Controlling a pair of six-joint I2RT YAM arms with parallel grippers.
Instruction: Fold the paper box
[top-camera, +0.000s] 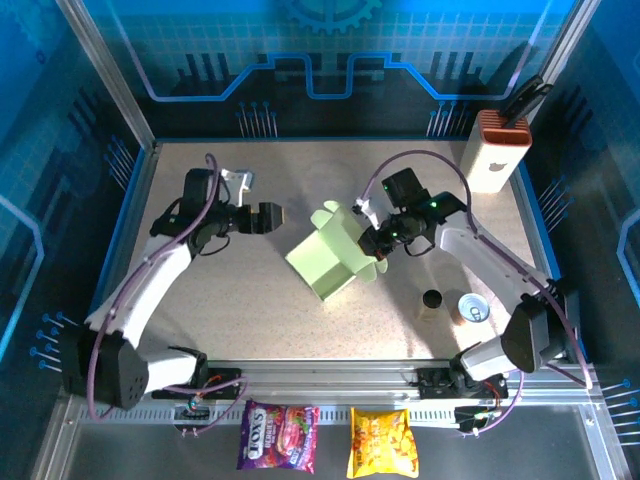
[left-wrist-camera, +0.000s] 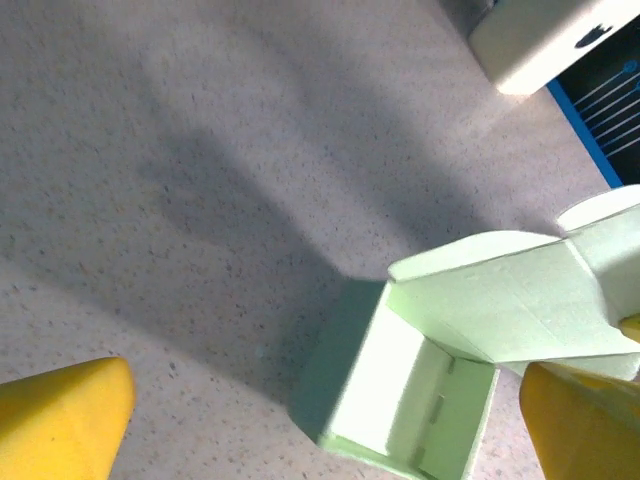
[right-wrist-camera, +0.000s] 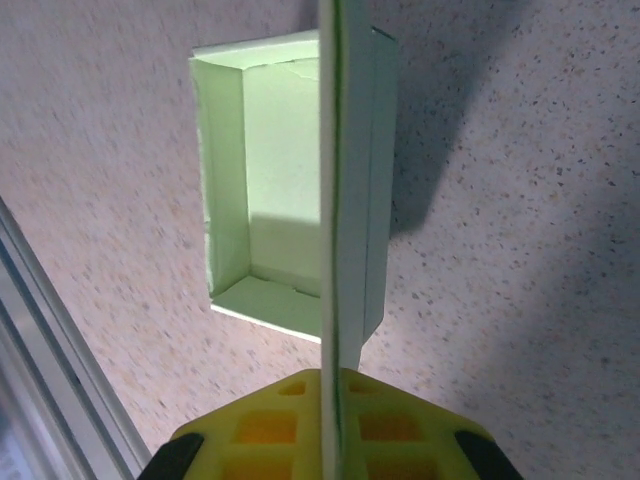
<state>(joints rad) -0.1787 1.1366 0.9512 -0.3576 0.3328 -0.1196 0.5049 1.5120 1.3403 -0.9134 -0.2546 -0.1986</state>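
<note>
Right gripper (right-wrist-camera: 332, 405) clamps an upright flap of the box (right-wrist-camera: 285, 200), which sits mid-table (top-camera: 200, 320), tray open upward. I read the left gripper (top-camera: 276, 217) as spread wide, holding nothing, just left of the box.

One paper box (top-camera: 330, 255) is counted. Two packets are seen: a purple snack packet (top-camera: 278, 437) and a yellow snack packet (top-camera: 383, 443). One white block (top-camera: 495, 150), one can (top-camera: 472, 308) and one small dark cylinder (top-camera: 432, 299) are counted.
</note>
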